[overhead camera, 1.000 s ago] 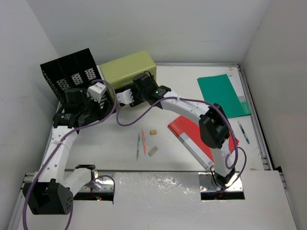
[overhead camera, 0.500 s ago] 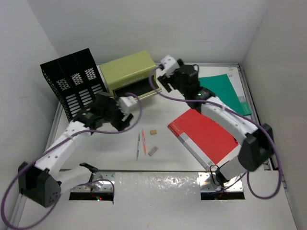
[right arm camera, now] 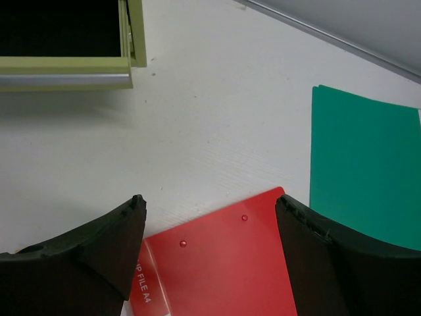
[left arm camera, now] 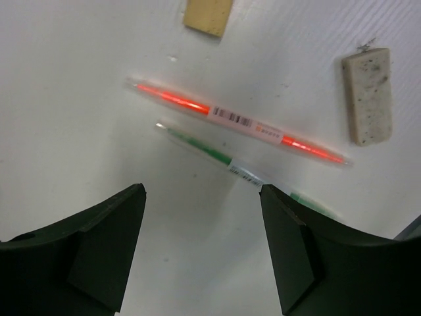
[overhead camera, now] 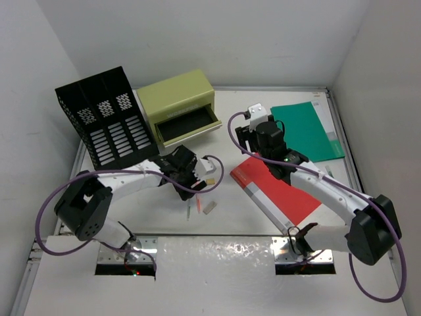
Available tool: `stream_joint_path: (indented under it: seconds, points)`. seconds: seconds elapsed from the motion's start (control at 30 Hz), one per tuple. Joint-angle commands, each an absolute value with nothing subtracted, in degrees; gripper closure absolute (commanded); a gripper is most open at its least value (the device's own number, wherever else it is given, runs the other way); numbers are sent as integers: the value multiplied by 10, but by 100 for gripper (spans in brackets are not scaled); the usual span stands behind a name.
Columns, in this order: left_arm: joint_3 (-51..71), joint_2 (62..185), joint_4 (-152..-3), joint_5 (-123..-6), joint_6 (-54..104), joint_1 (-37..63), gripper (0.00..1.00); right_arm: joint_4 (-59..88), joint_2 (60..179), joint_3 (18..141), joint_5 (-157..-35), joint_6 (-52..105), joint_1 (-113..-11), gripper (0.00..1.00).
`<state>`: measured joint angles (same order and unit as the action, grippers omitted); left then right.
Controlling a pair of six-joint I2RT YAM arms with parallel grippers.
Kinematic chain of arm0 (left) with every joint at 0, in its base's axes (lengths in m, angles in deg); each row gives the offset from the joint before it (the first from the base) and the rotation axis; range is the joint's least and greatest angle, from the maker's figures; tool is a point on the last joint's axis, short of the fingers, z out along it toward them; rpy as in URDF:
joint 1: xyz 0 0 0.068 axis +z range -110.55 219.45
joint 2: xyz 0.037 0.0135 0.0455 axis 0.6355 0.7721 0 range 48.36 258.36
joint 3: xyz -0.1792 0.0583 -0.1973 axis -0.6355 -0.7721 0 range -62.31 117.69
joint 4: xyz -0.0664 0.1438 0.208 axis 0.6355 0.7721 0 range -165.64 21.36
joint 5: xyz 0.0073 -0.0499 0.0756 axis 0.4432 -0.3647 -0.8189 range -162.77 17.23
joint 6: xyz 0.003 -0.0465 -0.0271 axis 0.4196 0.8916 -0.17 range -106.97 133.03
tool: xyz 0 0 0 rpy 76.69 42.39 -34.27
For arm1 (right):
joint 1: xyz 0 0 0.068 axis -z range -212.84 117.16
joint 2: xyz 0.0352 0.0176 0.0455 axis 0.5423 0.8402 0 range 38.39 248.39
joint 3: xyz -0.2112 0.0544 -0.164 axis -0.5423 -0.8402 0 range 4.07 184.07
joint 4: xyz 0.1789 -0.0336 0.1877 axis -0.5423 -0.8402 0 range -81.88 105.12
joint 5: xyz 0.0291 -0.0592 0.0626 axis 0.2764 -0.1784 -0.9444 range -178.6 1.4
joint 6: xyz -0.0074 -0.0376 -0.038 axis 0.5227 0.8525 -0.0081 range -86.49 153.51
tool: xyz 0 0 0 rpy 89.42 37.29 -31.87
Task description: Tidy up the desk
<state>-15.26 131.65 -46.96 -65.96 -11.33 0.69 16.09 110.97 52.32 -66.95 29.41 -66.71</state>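
Little looks tidied: the left gripper point(left arm camera: 200, 194) and right gripper point(right arm camera: 210, 201) hang open, empty, over the flat white table point(left arm camera: 79, 79), where a thin red plastic pen point(left arm camera: 240, 122) ahead of the left and a red plastic folder point(right arm camera: 217, 263) under the right lie loose.

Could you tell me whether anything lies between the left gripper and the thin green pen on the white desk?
Nothing visible does. The open left gripper hovers over the flat white desk, with the thin clear-barrelled green pen lying on bare surface just ahead of its fingers; the red pen lies beyond it.
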Motion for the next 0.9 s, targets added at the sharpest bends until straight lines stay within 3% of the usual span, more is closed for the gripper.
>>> stream_joint_path:
  seconds: [0.0, 0.33, 0.47, 0.63, 0.83, 0.87]
  points:
    - [-157, 1326, -521, -617, -97, -3, 31, 193, 1095, 528, -642, 280, -668, 23]
    - [-169, 1384, -525, -621, -120, -9, 29, 184, 1111, 519, -618, 296, -668, 23]
    - [-169, 1421, -525, -648, -123, -10, 34, 177, 1117, 524, -610, 303, -668, 23]
    - [-187, 1400, -512, -682, -140, 14, 56, 172, 1105, 519, -605, 310, -668, 23]
    - [-160, 1394, -449, -678, -139, 64, 100, 178, 1081, 511, -599, 318, -669, 23]
    - [-158, 1392, -444, -676, -137, 68, 100, 178, 1079, 510, -599, 318, -668, 23]
